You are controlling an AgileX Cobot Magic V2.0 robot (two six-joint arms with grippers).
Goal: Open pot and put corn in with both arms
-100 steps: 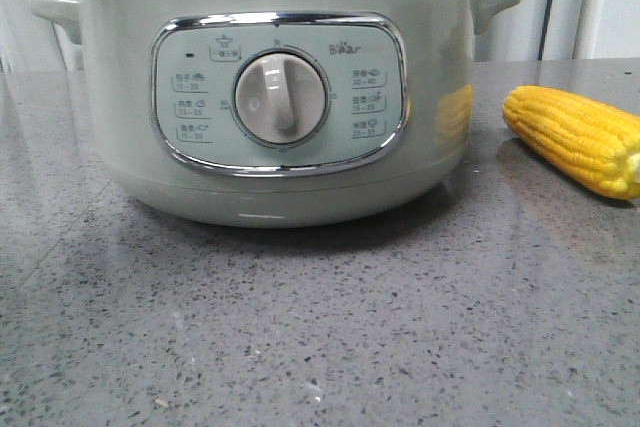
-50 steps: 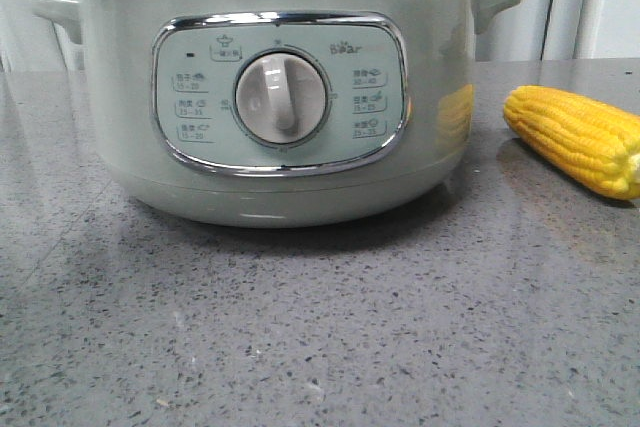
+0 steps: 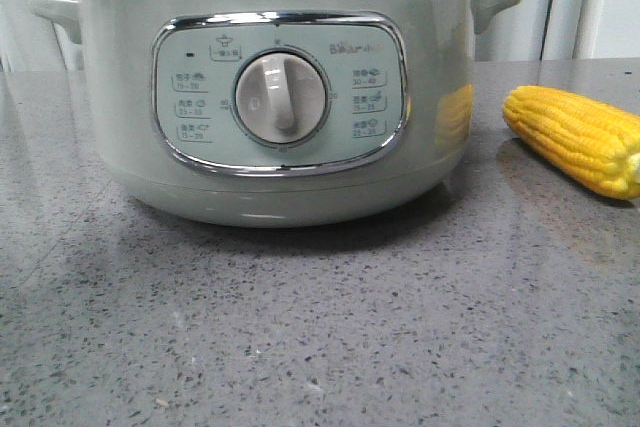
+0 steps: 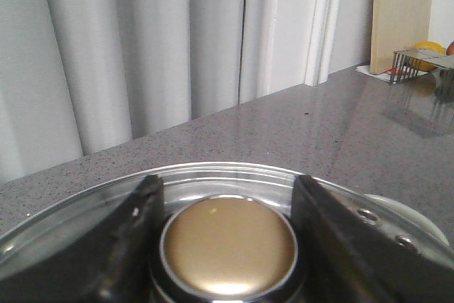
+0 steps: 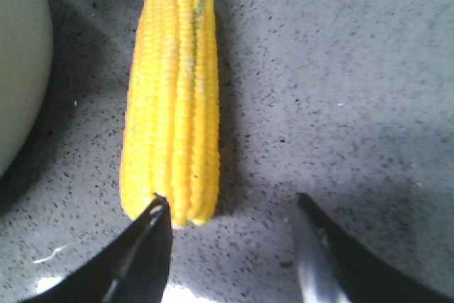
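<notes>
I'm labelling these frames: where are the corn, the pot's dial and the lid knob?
corn [image 3: 575, 137]: front view, middle of the cob.
dial [image 3: 281, 99]: front view, centre of the white knob.
lid knob [image 4: 228, 246]: left wrist view, its gold top.

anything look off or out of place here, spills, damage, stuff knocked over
Nothing stands out. The pot sits upright with its lid on, the corn lies whole on the counter beside it, and no spill or damage shows.

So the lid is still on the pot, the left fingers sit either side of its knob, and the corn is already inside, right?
Not quite. The corn still lies on the countertop right of the pot, as the front view shows. The rest holds: lid on, left fingers flanking the knob.
</notes>
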